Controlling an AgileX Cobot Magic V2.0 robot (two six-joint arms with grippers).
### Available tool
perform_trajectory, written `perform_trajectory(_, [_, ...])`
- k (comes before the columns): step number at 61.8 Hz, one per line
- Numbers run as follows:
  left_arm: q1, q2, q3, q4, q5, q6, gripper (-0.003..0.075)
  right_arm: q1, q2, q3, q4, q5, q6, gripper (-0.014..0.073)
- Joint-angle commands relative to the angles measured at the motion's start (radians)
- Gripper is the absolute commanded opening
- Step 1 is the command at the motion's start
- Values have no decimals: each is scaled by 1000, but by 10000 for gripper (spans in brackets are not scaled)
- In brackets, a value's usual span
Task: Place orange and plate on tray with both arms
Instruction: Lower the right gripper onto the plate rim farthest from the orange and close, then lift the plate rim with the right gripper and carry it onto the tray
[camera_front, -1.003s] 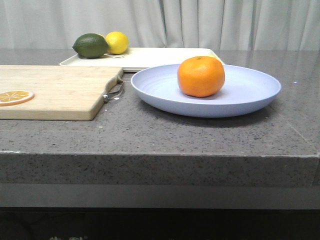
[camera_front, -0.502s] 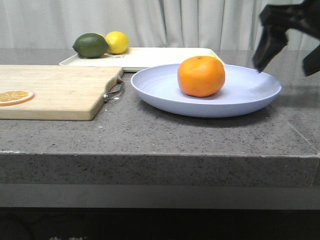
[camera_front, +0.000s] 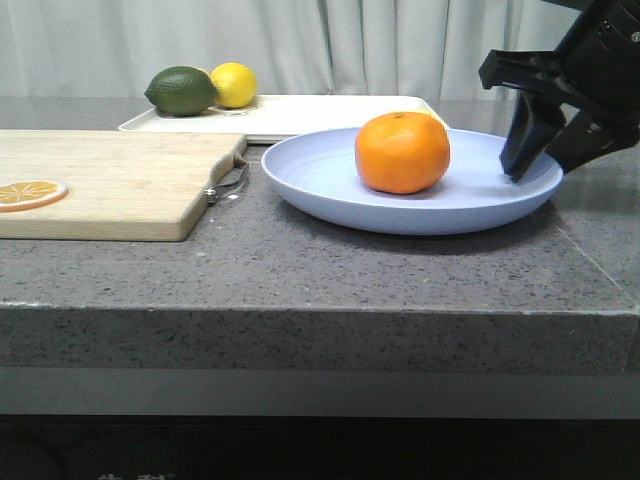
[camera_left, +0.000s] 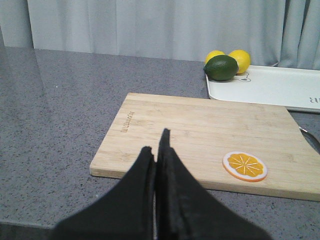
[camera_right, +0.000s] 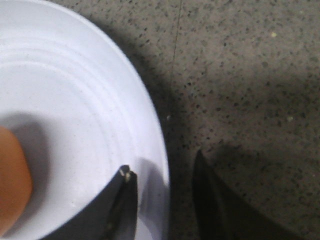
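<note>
The orange (camera_front: 402, 152) sits in the middle of the lavender-blue plate (camera_front: 320, 172), which rests on the grey counter in front of the cream tray (camera_front: 330, 112). My right gripper (camera_front: 540, 160) has come down at the plate's right rim and stands open, one finger over the plate's inside and one outside the rim (camera_right: 161, 150); the orange's edge (camera_right: 12, 185) shows at the side of the right wrist view. My left gripper (camera_left: 156, 142) is shut with nothing in it, over the near edge of the cutting board; it is out of the front view.
A wooden cutting board (camera_front: 120, 180) with an orange slice (camera_front: 30, 193) lies left of the plate. A green lime (camera_front: 182, 90) and a yellow lemon (camera_front: 234, 84) sit on the tray's far left end. The counter's front edge runs close below.
The right arm came into the front view from the upper right and dropped down to the plate's right rim. The orange, plate and tray have not moved.
</note>
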Motion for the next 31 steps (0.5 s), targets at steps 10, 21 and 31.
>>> perform_trajectory(10, [1, 11, -24, 1, -82, -9, -18, -1, -41, -35, 13, -31, -4, -11])
perform_trajectory(21, [1, 11, -24, 1, -82, -9, -18, -12, -41, -97, 30, 62, -4, -68])
perform_trajectory(31, [1, 11, -24, 1, -82, -9, -18, -26, -37, -228, 69, 159, -4, -68])
